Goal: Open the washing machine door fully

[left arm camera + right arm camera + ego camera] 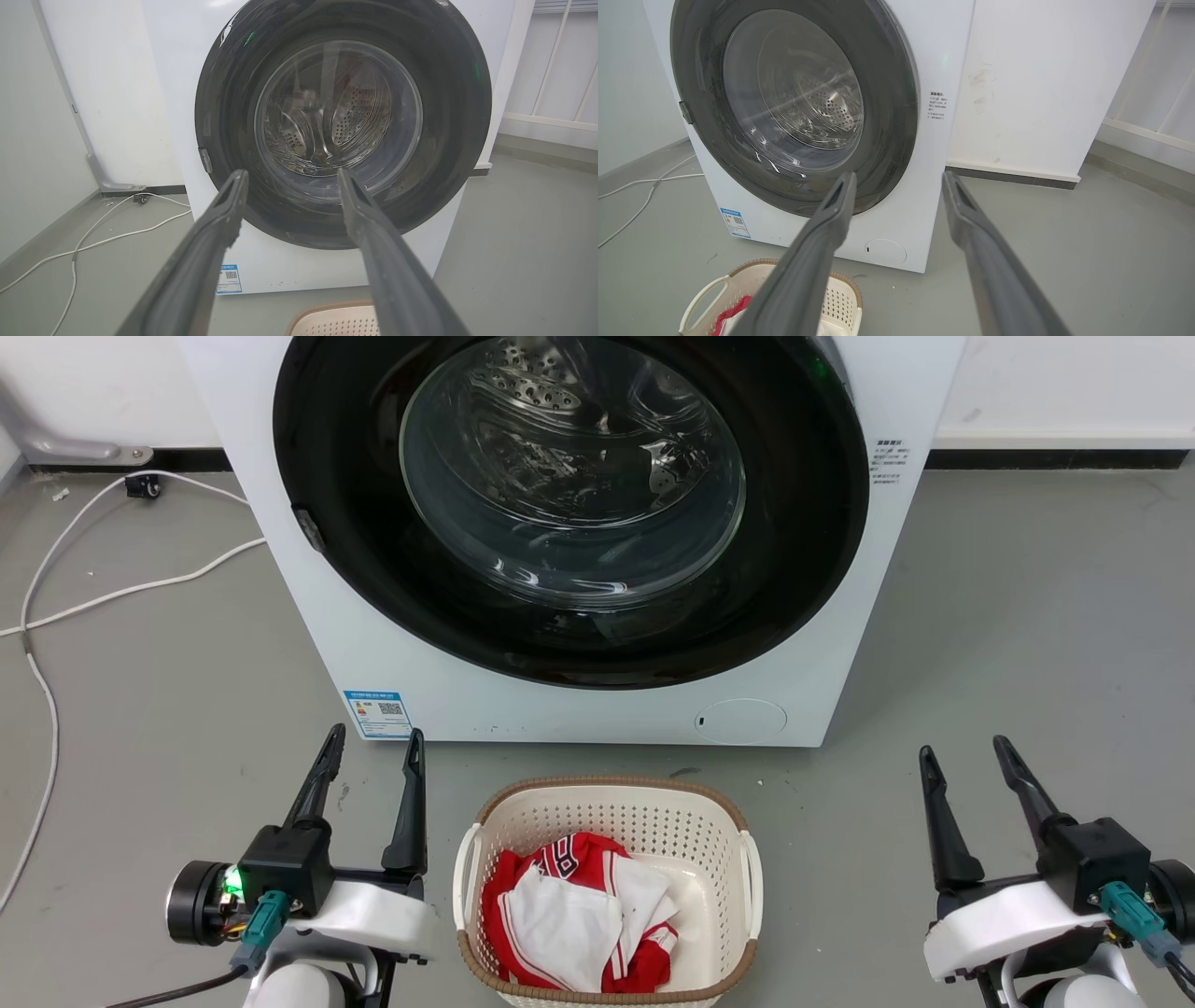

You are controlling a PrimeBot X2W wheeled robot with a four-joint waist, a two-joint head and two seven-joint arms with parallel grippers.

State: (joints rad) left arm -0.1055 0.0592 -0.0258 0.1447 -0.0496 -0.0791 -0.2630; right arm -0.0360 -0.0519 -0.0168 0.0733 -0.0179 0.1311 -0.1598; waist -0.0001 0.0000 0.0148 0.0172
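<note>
**A:** Where is the large round glossy black washing machine door (571,495) with the clear glass bowl centre?

**B:** Upper middle of the head frame, lying flat against the front of the white washing machine (840,644). It looks shut, though the seam is too dark to be sure

**A:** And the two grippers?

**B:** The left gripper (373,733) is at the lower left, its long dark fingers (408,803) spread apart and empty. The right gripper (963,747) is at the lower right, fingers likewise apart and empty. Both are well apart from the door

**A:** Anything between them?

**B:** A cream perforated plastic basket (607,784) with a brown rim stands on the grey floor (1027,616) at lower centre, just before the machine, with red and white clothes (569,915) in it
</note>
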